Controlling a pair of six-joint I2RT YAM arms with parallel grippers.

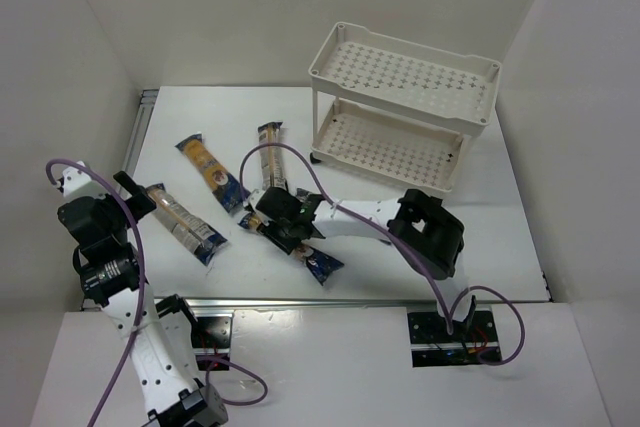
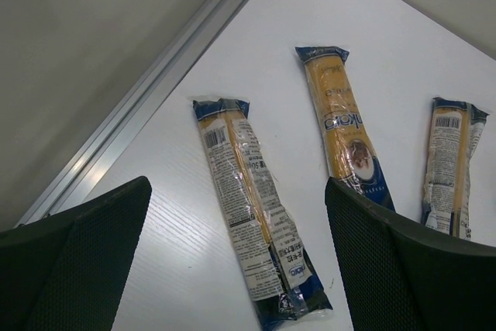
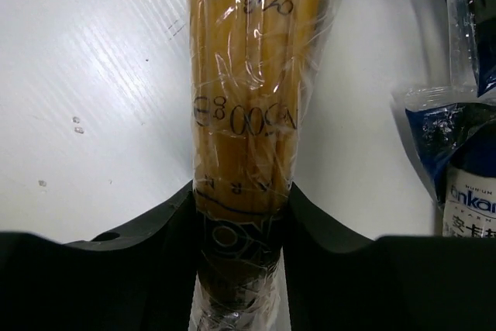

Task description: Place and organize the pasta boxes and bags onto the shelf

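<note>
Several long pasta packets lie on the white table. My right gripper (image 1: 284, 219) (image 3: 240, 199) is shut across one yellow-orange packet (image 1: 322, 263) (image 3: 242, 106), both jaws pressed against its sides near its dark label. Beside it, at the right edge of the right wrist view, lies the dark blue end of another packet (image 3: 465, 160). My left gripper (image 1: 135, 192) (image 2: 236, 191) hangs open above a packet (image 1: 183, 222) (image 2: 248, 207) with a white printed label. Two more packets (image 2: 341, 122) (image 2: 453, 164) lie to its right. The cream-white two-tier shelf (image 1: 345, 35) stands at the back right, both trays bare.
An aluminium rail (image 1: 140, 127) (image 2: 163, 91) runs along the table's left edge. White walls close in the left, back and right sides. The right arm's elbow (image 1: 432, 232) and its cable stretch over the table in front of the shelf.
</note>
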